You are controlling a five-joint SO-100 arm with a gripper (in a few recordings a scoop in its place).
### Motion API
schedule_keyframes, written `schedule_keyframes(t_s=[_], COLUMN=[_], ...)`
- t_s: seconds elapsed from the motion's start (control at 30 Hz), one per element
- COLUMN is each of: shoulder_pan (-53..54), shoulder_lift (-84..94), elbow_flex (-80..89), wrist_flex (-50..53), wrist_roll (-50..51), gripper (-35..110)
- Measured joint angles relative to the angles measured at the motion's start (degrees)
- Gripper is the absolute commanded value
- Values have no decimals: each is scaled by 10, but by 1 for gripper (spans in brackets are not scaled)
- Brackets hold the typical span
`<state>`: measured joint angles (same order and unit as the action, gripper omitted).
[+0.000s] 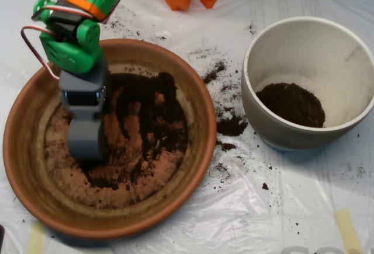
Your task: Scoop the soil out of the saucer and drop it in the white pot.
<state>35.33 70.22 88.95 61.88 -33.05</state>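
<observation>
Grey scoop (86,140), its open-or-closed state indiscernible, sits low over soil (149,122) thinly spread in the terracotta saucer (35,119). Loose and crumbly, soil likely spills easily; bite into the thicker dark patch. Spilled crumbs (231,127) lie between; white pot (266,38) right holds some.

At the left of the frame the saucer (193,149) holds a thin, patchy layer of soil (149,125), its orange floor showing through. The grey scoop (86,140) on the green arm (73,41) is down in the saucer's left half. At the right stands the white pot (304,55) with a dark soil heap (290,103) inside. Spilled crumbs (231,125) lie on the plastic sheet (280,207) between them.
</observation>
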Motion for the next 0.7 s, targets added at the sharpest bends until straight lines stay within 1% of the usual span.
schedule_keyframes(t_s=[0.3,0.47,0.6,0.7], shoulder_pan=[-16,-11,2,10], shoulder_lift=[-64,-69,-81,-83], elbow_flex=[-79,-88,-98,-105], wrist_flex=[40,48,48,54], wrist_roll=[8,6,-9,-28], gripper=[37,37,35,31])
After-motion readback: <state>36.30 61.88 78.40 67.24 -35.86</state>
